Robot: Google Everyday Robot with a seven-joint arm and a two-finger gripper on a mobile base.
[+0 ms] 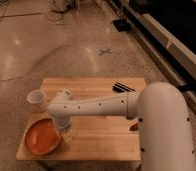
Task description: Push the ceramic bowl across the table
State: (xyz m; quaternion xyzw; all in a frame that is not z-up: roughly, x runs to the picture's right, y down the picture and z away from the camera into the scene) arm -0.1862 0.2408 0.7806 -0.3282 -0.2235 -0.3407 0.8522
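Observation:
The ceramic bowl [42, 135] is a wide, shallow orange-red dish at the front left corner of the light-wood table [98, 137]. My white arm reaches leftward across the tabletop. The gripper [64, 128] hangs down from the wrist right beside the bowl's right rim, at or touching it. The wrist covers the fingers from this angle.
A small white translucent cup [37, 100] stands on the table's left edge behind the bowl. A dark flat object [123, 88] lies at the back right. A small reddish item [134, 126] peeks out beside my arm at the right. Polished floor surrounds the table.

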